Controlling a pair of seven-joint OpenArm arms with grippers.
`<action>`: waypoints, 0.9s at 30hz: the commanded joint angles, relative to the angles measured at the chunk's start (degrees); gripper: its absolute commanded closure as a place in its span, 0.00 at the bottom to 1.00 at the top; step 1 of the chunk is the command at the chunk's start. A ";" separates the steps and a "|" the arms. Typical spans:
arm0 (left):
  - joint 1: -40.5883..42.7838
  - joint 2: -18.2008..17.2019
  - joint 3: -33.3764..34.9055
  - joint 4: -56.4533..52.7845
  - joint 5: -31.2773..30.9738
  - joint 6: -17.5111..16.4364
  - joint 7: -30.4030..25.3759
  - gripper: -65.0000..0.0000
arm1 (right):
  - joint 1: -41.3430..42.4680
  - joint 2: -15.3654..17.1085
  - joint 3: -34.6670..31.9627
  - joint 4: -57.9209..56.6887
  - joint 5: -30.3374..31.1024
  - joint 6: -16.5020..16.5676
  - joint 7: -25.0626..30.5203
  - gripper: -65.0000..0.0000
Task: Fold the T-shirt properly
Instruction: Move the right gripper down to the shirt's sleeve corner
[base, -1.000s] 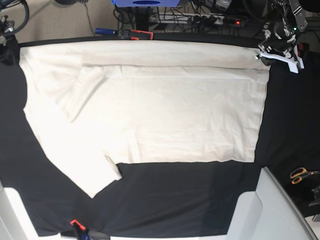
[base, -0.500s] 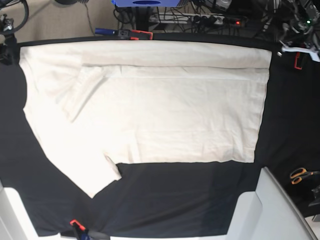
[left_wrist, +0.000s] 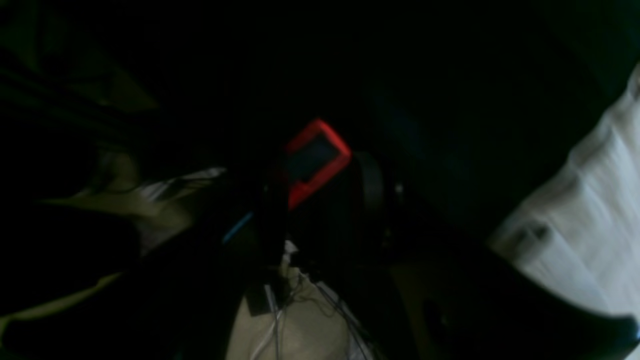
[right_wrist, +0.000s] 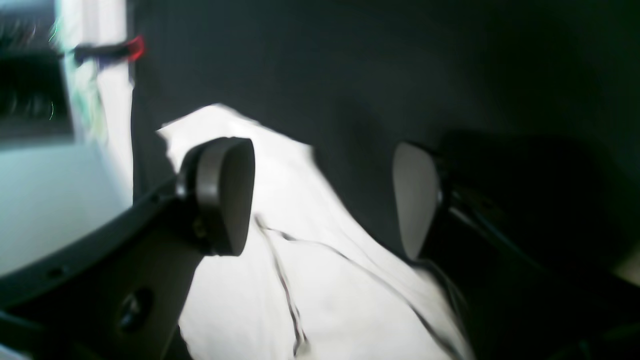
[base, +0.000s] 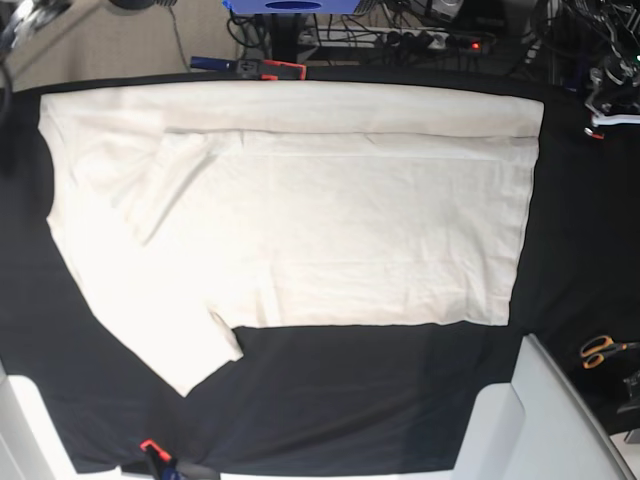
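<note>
The cream T-shirt (base: 300, 220) lies flat on the black tablecloth (base: 360, 400), its far edge folded over into a long band and one sleeve pointing to the front left. My left gripper (base: 610, 112) hangs off the table's far right corner, clear of the shirt. In the dark left wrist view its fingers stand apart and hold nothing, with the shirt (left_wrist: 590, 220) at the right. My right gripper (right_wrist: 320, 197) is open and empty above a shirt edge (right_wrist: 300, 280). In the base view only a blur of that arm (base: 15, 20) shows at the top left.
Red clamps pin the tablecloth at the far edge (base: 272, 68), the front left (base: 152, 448) and the far right corner (left_wrist: 315, 160). Scissors (base: 603, 349) lie at the right edge. A pale box (base: 540, 420) stands at the front right. Cables and a power strip (base: 420, 38) lie behind the table.
My left gripper has moved from the shirt's far right corner out to the right, off the cloth. The right arm has pulled back toward the top left corner. The shirt has not moved.
</note>
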 joint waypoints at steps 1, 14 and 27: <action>-0.22 -1.50 -0.17 0.97 -0.50 -0.33 -0.92 0.69 | 1.63 2.88 -3.39 -2.17 0.64 1.25 2.28 0.36; 0.05 -7.48 9.06 0.71 -0.59 -0.42 -0.92 0.69 | 17.63 10.35 -37.68 -33.03 -10.26 8.19 32.44 0.36; -2.33 -8.88 13.19 -0.26 -0.59 -0.42 -0.83 0.69 | 22.47 7.98 -46.73 -42.70 -13.07 8.37 40.44 0.36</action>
